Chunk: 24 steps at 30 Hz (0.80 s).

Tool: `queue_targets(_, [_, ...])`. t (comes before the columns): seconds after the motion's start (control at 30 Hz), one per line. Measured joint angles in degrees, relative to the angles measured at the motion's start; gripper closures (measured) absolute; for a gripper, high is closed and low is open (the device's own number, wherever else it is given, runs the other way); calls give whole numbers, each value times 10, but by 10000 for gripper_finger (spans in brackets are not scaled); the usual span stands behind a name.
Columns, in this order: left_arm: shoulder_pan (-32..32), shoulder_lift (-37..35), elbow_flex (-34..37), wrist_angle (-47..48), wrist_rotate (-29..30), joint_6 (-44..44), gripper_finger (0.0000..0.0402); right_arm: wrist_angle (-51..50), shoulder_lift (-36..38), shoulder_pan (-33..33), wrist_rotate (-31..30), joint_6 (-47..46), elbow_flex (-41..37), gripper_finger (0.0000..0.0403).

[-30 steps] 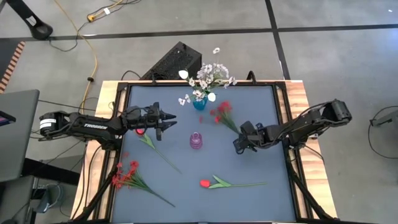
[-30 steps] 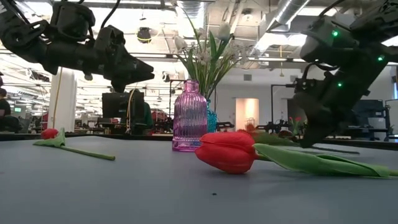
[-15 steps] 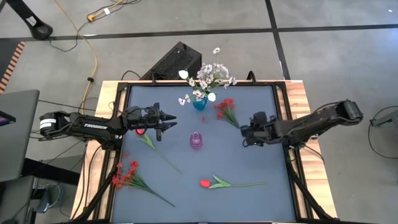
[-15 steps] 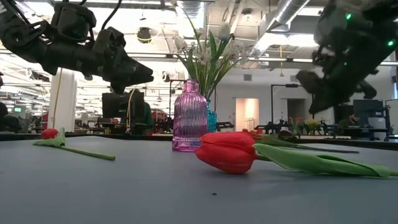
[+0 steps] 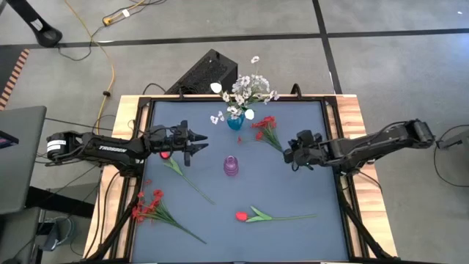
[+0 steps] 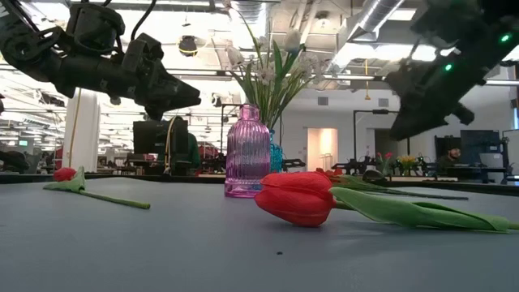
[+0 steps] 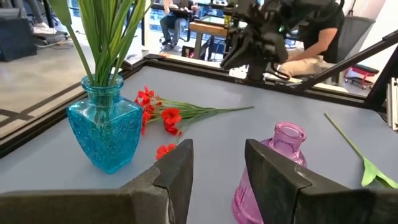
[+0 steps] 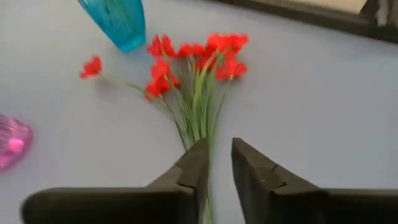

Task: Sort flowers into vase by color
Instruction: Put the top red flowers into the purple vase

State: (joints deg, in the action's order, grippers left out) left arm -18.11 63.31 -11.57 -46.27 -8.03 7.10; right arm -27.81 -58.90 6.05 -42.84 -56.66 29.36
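The left gripper (image 5: pixel 199 140) hovers spread over the tabletop's (image 5: pixel 293 191) left half. Right of the blue vase (image 5: pixel 234 122), the red spray (image 5: pixel 265 130) lies flat, stems running toward the right gripper (image 5: pixel 290 152), which is nearer, slightly parted, holding nothing.

Your high view looks straight down; your low view sits at table height near six o'clock, facing twelve. Both share the ribbed purple glass vase (image 5: pixel 231 166) (image 6: pixel 247 151).
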Motion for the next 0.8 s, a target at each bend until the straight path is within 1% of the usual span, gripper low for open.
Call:
queue_targets(0.1, [0,0,0,-1,0,0,266,34,-45,-19,35,8,0,267])
queue_targets(0.17, [0,0,0,-1,-1,0,266,66,-76,-30,58,36,0,242])
queue_targets(0.3, [1,0,0,5,-5,2,266,125,-128,-63,131,84,0,190])
queue_targets(0.4, [1,0,0,5,-6,5,266,135,-159,-90,150,96,0,154])
queue_targets(0.47, [1,0,0,5,-6,6,266,135,-176,-107,156,100,0,137])
queue_targets(0.57, [1,0,0,5,-6,6,266,143,-198,-125,176,117,0,123])
queue_targets(0.7, [1,0,0,6,-6,6,266,186,-232,-130,205,143,0,118])
queue_targets(0.8, [1,0,0,6,-6,6,266,209,-255,-130,204,149,1,119])
